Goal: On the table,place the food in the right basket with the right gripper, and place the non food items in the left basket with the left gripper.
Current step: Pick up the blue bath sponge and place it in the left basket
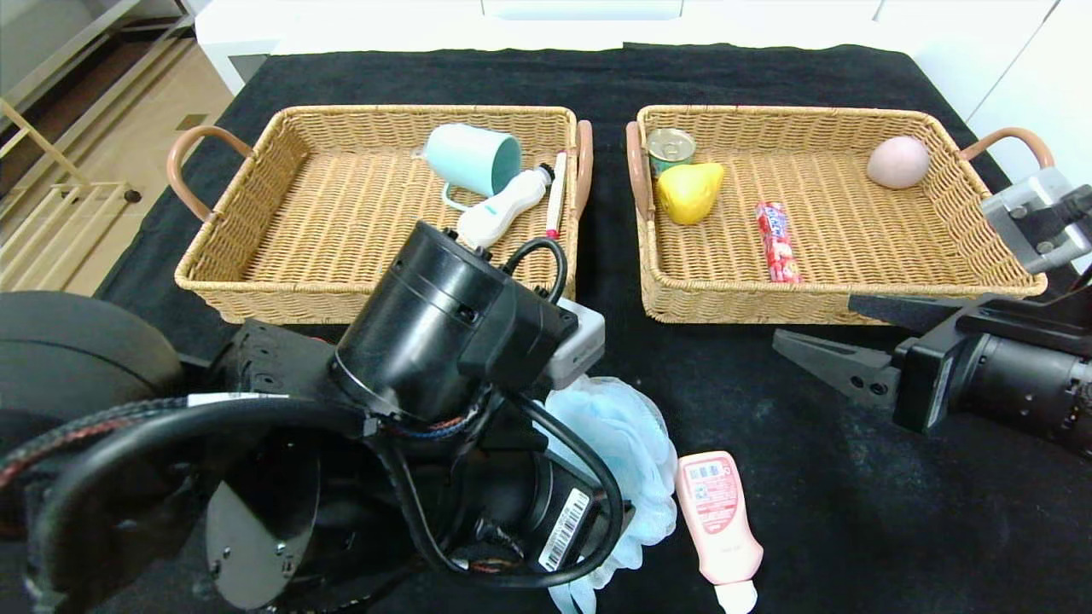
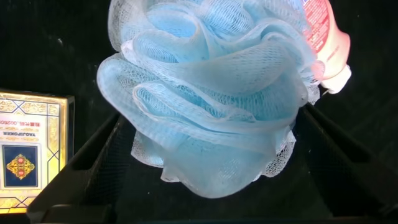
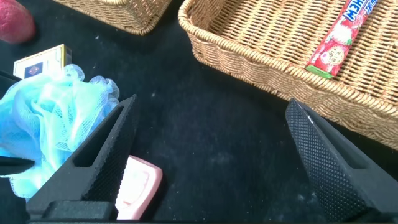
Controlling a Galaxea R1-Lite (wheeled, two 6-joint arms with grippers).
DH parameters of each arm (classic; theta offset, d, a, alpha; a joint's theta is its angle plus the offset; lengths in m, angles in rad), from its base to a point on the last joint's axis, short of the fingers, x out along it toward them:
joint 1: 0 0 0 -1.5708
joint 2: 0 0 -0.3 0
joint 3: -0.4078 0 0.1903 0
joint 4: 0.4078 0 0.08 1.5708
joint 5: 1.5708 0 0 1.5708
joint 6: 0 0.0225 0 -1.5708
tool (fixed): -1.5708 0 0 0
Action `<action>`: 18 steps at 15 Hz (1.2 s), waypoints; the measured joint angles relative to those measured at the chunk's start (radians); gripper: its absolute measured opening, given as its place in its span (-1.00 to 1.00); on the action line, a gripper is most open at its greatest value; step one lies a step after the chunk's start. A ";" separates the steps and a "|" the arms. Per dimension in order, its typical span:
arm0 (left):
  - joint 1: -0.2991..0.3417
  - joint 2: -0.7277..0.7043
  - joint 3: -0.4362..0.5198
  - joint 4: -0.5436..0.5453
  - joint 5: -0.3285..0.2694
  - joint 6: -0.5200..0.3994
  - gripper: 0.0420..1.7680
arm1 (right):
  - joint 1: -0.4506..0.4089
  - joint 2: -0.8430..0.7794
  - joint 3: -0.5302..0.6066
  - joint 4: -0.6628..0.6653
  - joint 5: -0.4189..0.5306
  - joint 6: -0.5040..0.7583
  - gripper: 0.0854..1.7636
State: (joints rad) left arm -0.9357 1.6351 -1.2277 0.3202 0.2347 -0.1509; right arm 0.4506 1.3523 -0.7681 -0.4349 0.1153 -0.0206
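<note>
A light blue mesh bath pouf (image 1: 636, 443) lies on the black cloth at the front. My left gripper (image 2: 211, 115) is open, its fingers (image 2: 93, 165) on either side of the pouf (image 2: 205, 93); in the head view the arm hides the gripper. A pink bottle (image 1: 721, 520) lies just right of the pouf. My right gripper (image 1: 819, 322) is open and empty, low over the cloth in front of the right basket (image 1: 742, 298). The left basket (image 1: 256, 298) holds a teal cup (image 1: 473, 158), a white bottle (image 1: 499, 209) and a pen (image 1: 556, 196).
The right basket holds a can (image 1: 670, 147), a yellow pear (image 1: 689, 192), a red candy pack (image 1: 776, 241) and a pink egg (image 1: 897, 162). A gold and blue card box (image 2: 25, 155) lies beside the pouf. A pink-red rounded thing (image 3: 12, 22) shows at the right wrist view's edge.
</note>
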 joint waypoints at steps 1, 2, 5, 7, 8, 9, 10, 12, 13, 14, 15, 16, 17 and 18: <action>0.001 0.004 0.000 0.000 0.000 0.000 0.94 | -0.001 0.000 0.000 0.000 0.000 0.000 0.94; 0.001 0.008 0.000 -0.001 0.000 0.000 0.94 | 0.000 0.000 -0.001 0.000 0.000 0.000 0.94; 0.006 0.016 0.001 -0.001 0.000 0.000 0.44 | -0.001 0.000 0.000 0.001 0.000 0.000 0.94; 0.006 0.019 0.001 -0.001 -0.001 0.000 0.14 | -0.001 0.000 -0.001 0.001 0.000 0.000 0.94; 0.005 0.021 0.000 0.000 -0.001 0.000 0.02 | -0.001 0.000 -0.001 0.001 0.000 -0.001 0.94; 0.005 0.023 0.000 0.000 -0.001 0.000 -0.09 | -0.001 0.000 -0.001 0.001 0.000 0.000 0.94; 0.004 0.024 0.000 0.001 -0.001 0.000 -0.25 | -0.001 0.001 -0.001 0.001 0.000 0.000 0.94; 0.002 0.026 0.004 0.001 0.001 0.000 -0.89 | -0.001 0.001 0.001 0.000 0.000 0.000 0.94; 0.002 0.026 0.006 0.000 0.001 0.000 -0.89 | 0.000 0.001 0.001 0.000 0.000 0.000 0.94; 0.002 0.027 0.006 0.000 0.001 0.001 -0.89 | 0.000 0.002 0.001 0.000 0.000 0.000 0.94; 0.002 0.027 0.006 0.000 0.003 0.001 -0.89 | 0.000 0.003 0.002 0.001 0.000 0.000 0.94; 0.002 0.027 0.004 0.000 0.003 0.002 -0.89 | 0.000 0.004 0.003 0.001 0.000 0.000 0.94; 0.002 0.027 0.003 0.001 0.004 0.002 -0.89 | 0.000 0.006 0.003 0.000 0.000 -0.001 0.94; 0.002 0.025 0.001 0.002 0.005 0.002 -0.89 | 0.000 0.006 0.003 -0.003 0.000 -0.001 0.94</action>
State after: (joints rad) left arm -0.9340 1.6598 -1.2266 0.3221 0.2394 -0.1491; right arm 0.4511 1.3585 -0.7649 -0.4381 0.1149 -0.0219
